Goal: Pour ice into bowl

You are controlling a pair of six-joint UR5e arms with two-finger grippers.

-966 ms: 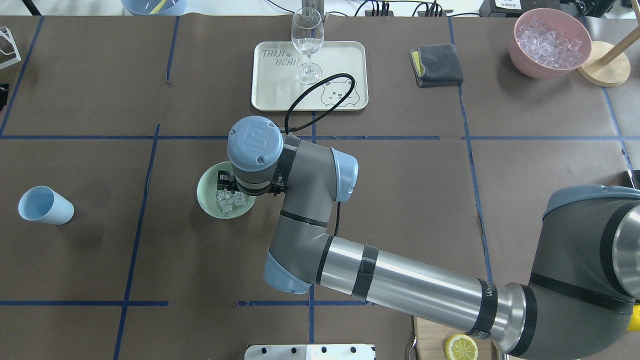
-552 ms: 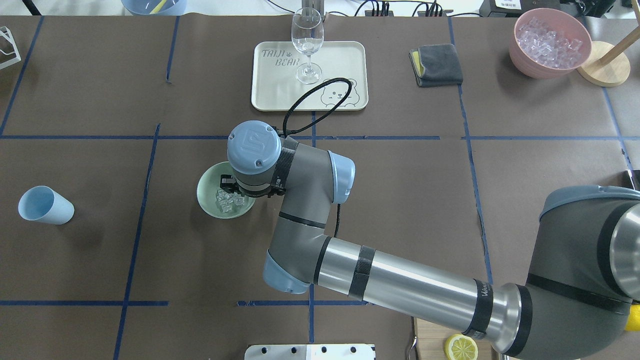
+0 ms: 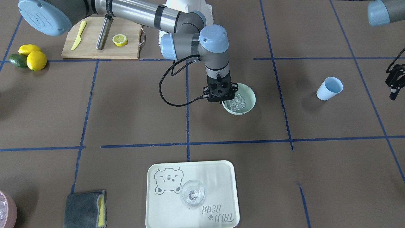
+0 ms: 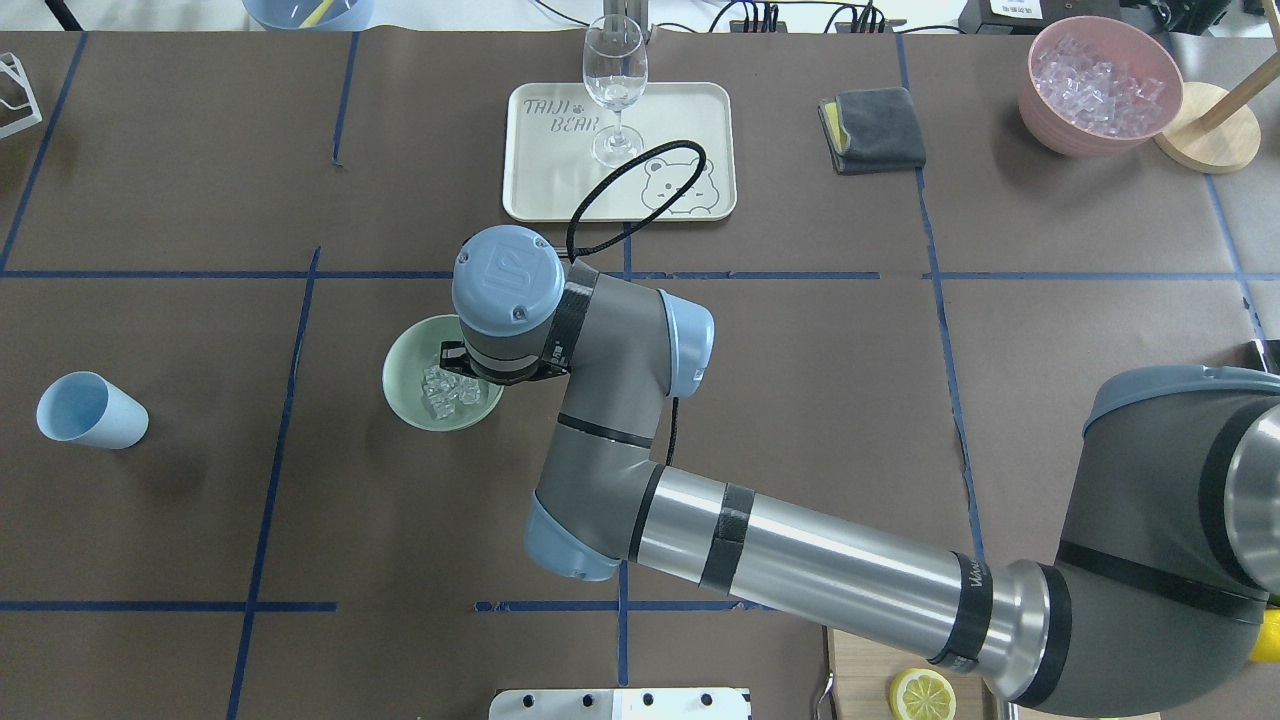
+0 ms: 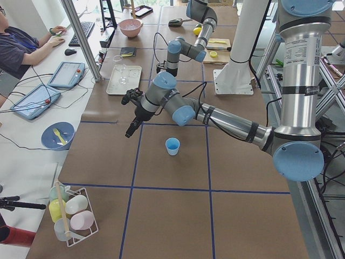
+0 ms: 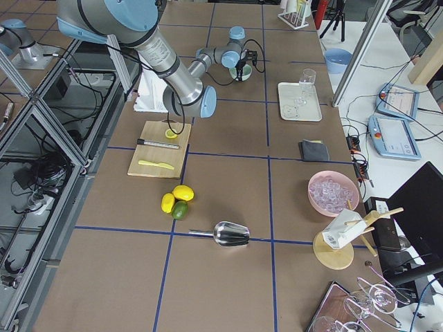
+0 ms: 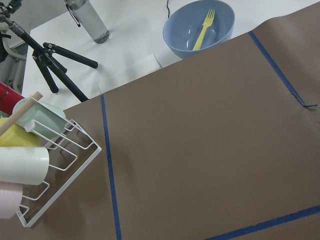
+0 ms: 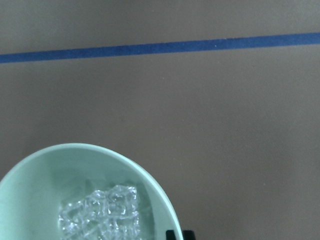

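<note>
1. the left gripper (image 3: 394, 83) hangs off at the table's left end, well apart from the task's things. its fingers stand wide open.
2. the light blue cup (image 4: 90, 410) sits alone and looks empty, well apart from the bowl, which fits a pour already made.
3. the mint-green bowl (image 4: 403, 385) sits left of the table's middle with the ice (image 4: 447, 392) heaped inside it. no cubes show on the brown paper around it, so the pouring itself looks done.
4. the right gripper (image 3: 222, 100) is down at the bowl's right-hand rim. its wrist view shows two dark fingertips close together right at the rim, so it seems to be pinching the rim narrowly, not spread wide. what is left, as i judge it, is only to settle the bowl and let go.
5. further back, the cream bear tray (image 4: 540, 190) carries an upright wine glass (image 4: 614, 70), near the arm's looping black cable (image 4: 640, 170).
6. the grey cloth (image 4: 872, 128) and the pink bowl (image 4: 1060, 135), full of more ice, lie far right, well apart. nothing seems to block the bowl.
</note>
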